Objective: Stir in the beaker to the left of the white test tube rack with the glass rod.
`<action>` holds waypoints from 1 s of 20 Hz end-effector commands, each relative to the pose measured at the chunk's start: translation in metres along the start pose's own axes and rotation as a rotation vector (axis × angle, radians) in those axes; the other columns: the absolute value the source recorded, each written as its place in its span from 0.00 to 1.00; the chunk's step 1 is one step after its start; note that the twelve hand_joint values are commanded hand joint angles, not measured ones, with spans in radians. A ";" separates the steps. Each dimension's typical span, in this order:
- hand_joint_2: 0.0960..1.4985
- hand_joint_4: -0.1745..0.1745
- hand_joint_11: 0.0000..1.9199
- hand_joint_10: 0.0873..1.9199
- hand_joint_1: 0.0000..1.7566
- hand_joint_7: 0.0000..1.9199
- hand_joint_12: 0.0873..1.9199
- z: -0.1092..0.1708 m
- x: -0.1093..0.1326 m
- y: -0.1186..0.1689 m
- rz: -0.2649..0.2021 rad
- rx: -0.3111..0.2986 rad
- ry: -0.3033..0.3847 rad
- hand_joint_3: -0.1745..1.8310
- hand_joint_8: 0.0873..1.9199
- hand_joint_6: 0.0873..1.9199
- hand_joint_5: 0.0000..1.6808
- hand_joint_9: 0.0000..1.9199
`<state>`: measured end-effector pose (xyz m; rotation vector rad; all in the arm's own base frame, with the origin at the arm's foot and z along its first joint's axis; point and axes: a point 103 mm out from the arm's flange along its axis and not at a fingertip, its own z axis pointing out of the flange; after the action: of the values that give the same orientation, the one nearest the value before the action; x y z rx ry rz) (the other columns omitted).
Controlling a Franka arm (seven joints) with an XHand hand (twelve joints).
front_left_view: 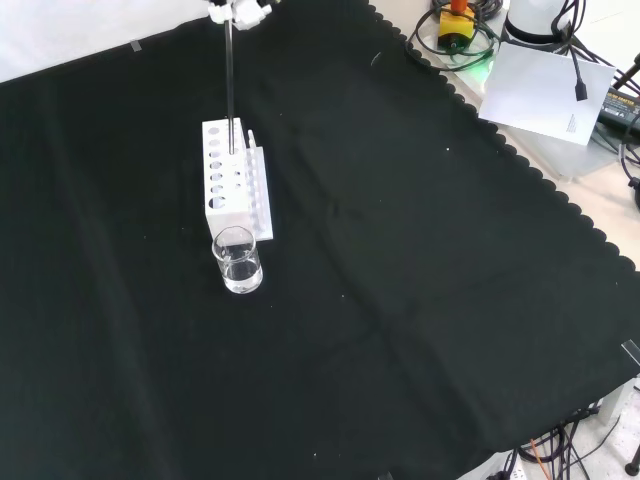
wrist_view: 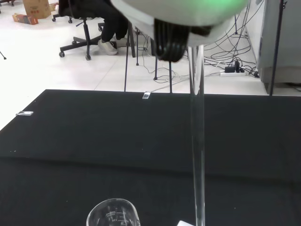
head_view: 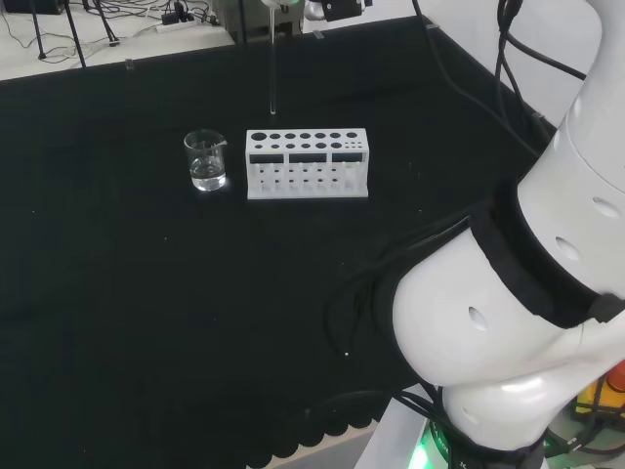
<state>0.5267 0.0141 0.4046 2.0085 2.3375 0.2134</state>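
A small clear beaker [head_view: 205, 161] with a little clear liquid stands on the black cloth, just left of the white test tube rack [head_view: 307, 163] in the head view. In the front view the beaker [front_left_view: 238, 261] is nearer than the rack [front_left_view: 232, 180]. The glass rod [front_left_view: 230, 85] hangs upright from the hand [front_left_view: 240, 10] at the view's top, the fingers shut on its upper end. Its lower tip is over the rack's far end, well above the cloth. The head view shows the rod [head_view: 271, 59] ending above the rack's left part. In the wrist view the rod [wrist_view: 198, 155] runs down beside the beaker's rim [wrist_view: 113, 216].
The arm's white links [head_view: 527, 293] fill the head view's right. Beyond the cloth's scalloped edge in the front view lie a white sheet [front_left_view: 540, 90], cables and a yellow and red button [front_left_view: 455, 22]. Open black cloth surrounds beaker and rack.
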 end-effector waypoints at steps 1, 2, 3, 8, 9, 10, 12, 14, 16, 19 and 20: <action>0.43 0.00 0.72 0.39 0.75 0.65 0.53 0.000 0.004 0.002 -0.012 0.000 0.006 0.40 0.49 0.24 0.71 0.85; 0.43 0.00 0.72 0.39 0.75 0.65 0.53 -0.001 0.006 0.003 -0.016 -0.001 0.004 0.40 0.49 0.24 0.71 0.85; 0.43 0.00 0.72 0.39 0.75 0.65 0.53 -0.001 0.007 0.004 -0.019 -0.001 0.003 0.40 0.49 0.24 0.71 0.85; 0.43 0.00 0.72 0.39 0.75 0.65 0.53 -0.010 0.019 0.013 -0.045 -0.011 0.006 0.40 0.49 0.24 0.71 0.85; 0.43 0.00 0.72 0.39 0.75 0.65 0.53 -0.012 0.023 0.015 -0.053 -0.015 0.000 0.40 0.49 0.24 0.71 0.85; 0.43 0.00 0.72 0.39 0.75 0.65 0.53 -0.015 0.025 0.017 -0.062 -0.018 0.005 0.40 0.49 0.24 0.71 0.85; 0.43 0.00 0.72 0.39 0.75 0.65 0.53 -0.018 0.032 0.023 -0.077 -0.020 0.009 0.40 0.49 0.24 0.71 0.85; 0.43 0.00 0.72 0.39 0.75 0.65 0.53 -0.019 0.038 0.028 -0.091 -0.023 0.016 0.40 0.48 0.24 0.71 0.85; 0.43 0.00 0.72 0.39 0.75 0.65 0.53 -0.018 0.044 0.031 -0.102 -0.023 0.028 0.40 0.48 0.24 0.71 0.85; 0.43 0.00 0.72 0.39 0.75 0.65 0.53 -0.013 0.051 0.036 -0.125 -0.020 0.050 0.40 0.48 0.24 0.71 0.85; 0.43 0.00 0.72 0.39 0.75 0.65 0.53 -0.011 0.054 0.038 -0.131 -0.016 0.054 0.40 0.48 0.24 0.71 0.85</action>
<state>0.5490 0.0559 0.4289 1.8903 2.4231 0.2643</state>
